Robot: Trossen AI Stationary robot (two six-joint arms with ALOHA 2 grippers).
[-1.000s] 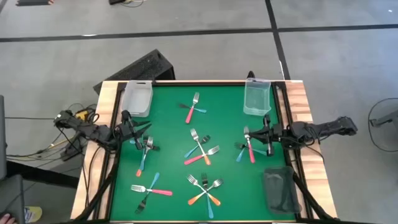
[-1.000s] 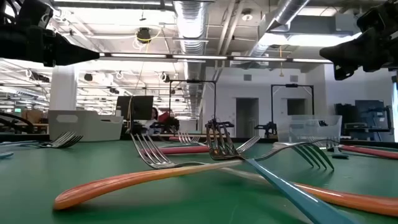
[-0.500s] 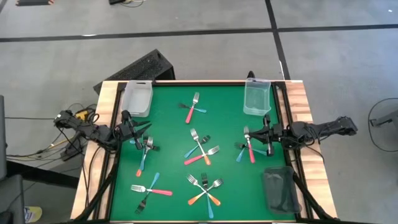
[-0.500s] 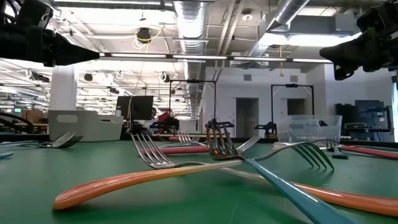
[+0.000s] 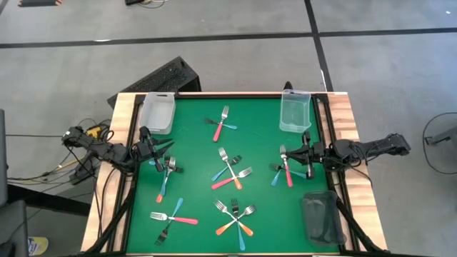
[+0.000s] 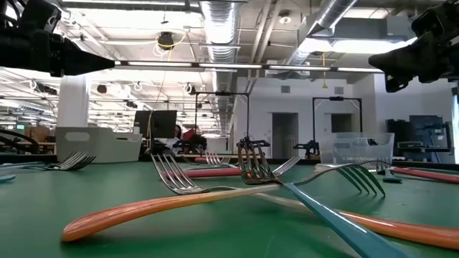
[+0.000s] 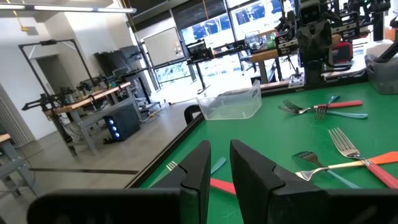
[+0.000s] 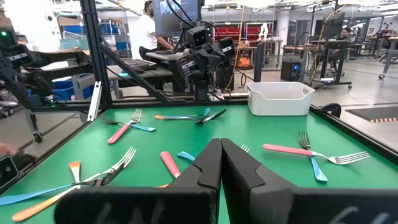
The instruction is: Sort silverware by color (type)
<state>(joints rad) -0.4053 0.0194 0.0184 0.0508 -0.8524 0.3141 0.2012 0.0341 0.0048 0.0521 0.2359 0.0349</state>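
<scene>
Several forks lie flat on the green mat [image 5: 200,150] in crossed clusters: far middle [image 5: 223,123], centre [image 5: 230,170], near middle [image 5: 235,216], near left [image 5: 171,218], left [image 5: 166,175] and right [image 5: 284,170]. Their handles are pink, blue or orange. At the mat's left edge my left gripper [image 5: 168,147] [image 7: 219,155] hovers level above the left cluster, open by a narrow gap with nothing in it. At the right edge my right gripper [image 5: 291,153] [image 8: 221,146] hovers level above the right cluster, shut and empty.
A white bin [image 5: 158,113] stands at the far left corner, a clear bin [image 5: 295,112] at the far right and a dark bin [image 5: 320,218] at the near right. Black rails [image 5: 350,121] border the mat. Beyond the table, in the right wrist view, a person [image 8: 148,28] sits.
</scene>
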